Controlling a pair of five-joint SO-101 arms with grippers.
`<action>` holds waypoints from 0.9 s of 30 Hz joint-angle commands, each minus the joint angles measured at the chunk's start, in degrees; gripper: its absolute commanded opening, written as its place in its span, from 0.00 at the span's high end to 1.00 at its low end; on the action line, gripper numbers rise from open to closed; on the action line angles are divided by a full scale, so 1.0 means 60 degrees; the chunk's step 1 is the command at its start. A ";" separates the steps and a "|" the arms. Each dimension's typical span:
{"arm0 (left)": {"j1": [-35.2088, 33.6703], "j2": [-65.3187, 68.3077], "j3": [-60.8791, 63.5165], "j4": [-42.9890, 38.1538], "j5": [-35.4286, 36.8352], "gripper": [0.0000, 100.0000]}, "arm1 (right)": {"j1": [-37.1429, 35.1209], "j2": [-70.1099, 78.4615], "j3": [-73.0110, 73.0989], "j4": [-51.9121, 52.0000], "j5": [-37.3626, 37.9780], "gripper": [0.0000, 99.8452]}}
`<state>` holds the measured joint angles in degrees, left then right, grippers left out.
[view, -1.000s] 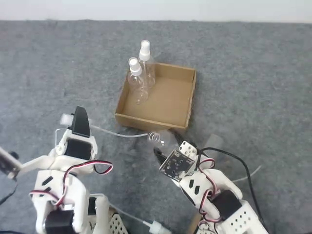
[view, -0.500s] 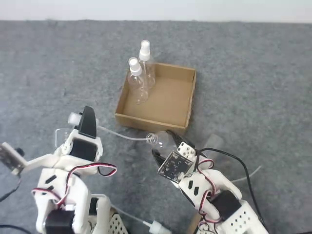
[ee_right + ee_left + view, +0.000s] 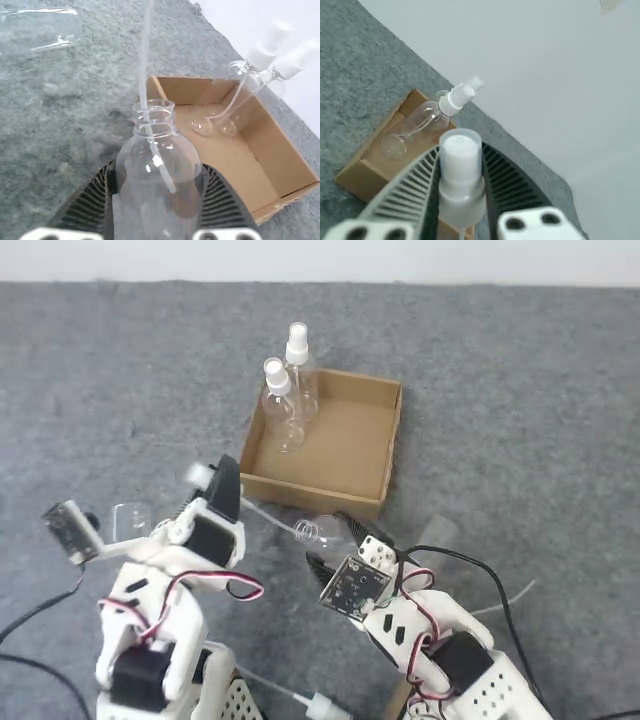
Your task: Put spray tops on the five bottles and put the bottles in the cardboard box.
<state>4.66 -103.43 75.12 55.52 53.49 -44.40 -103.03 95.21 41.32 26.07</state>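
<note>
My right gripper [image 3: 328,538] [image 3: 156,175] is shut on a clear open-necked bottle [image 3: 335,529] [image 3: 157,172], just in front of the cardboard box [image 3: 310,488] [image 3: 240,155] [image 3: 360,172]. To its left, my left gripper [image 3: 215,482] [image 3: 460,150] is shut on a white spray top [image 3: 200,475] [image 3: 461,175]. The top's thin dip tube [image 3: 270,516] [image 3: 144,70] slants down through the bottle's neck into the bottle. Two capped bottles [image 3: 288,390] [image 3: 240,85] [image 3: 427,112] stand in the box's far left corner.
One bare bottle [image 3: 130,519] [image 3: 42,27] lies on the grey carpet left of my left arm, another [image 3: 437,534] right of my right gripper. A loose spray top [image 3: 325,706] lies at the near edge between the arm bases.
My left arm has swung right toward the box, carrying the spray top. Its tube has slid deeper into the bottle. My right gripper has shifted a little left with the bottle.
</note>
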 commanded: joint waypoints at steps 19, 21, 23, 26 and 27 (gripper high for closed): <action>0.2183 -0.0161 0.0549 0.0923 -0.1275 0.62 | -0.0095 -0.0139 0.0205 0.0271 0.0132 0.97; 0.2183 -0.0161 0.0535 0.0923 -0.1275 0.62 | -0.0095 -0.0139 0.0205 0.0271 0.0132 0.97; 0.2183 -0.0161 0.0447 0.0982 -0.1275 0.62 | -0.0095 -0.0139 0.0205 0.0271 0.0132 0.97; 0.2183 -0.0161 0.0344 0.0996 -0.1260 0.62 | -0.0095 -0.0139 0.0205 0.0271 0.0132 0.97; 0.2183 -0.0161 0.0344 0.0982 -0.1260 0.62 | -0.0095 -0.0139 0.0205 0.0271 0.0132 0.97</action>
<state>17.41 -103.43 79.43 60.97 46.29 -44.48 -103.03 95.21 42.90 26.07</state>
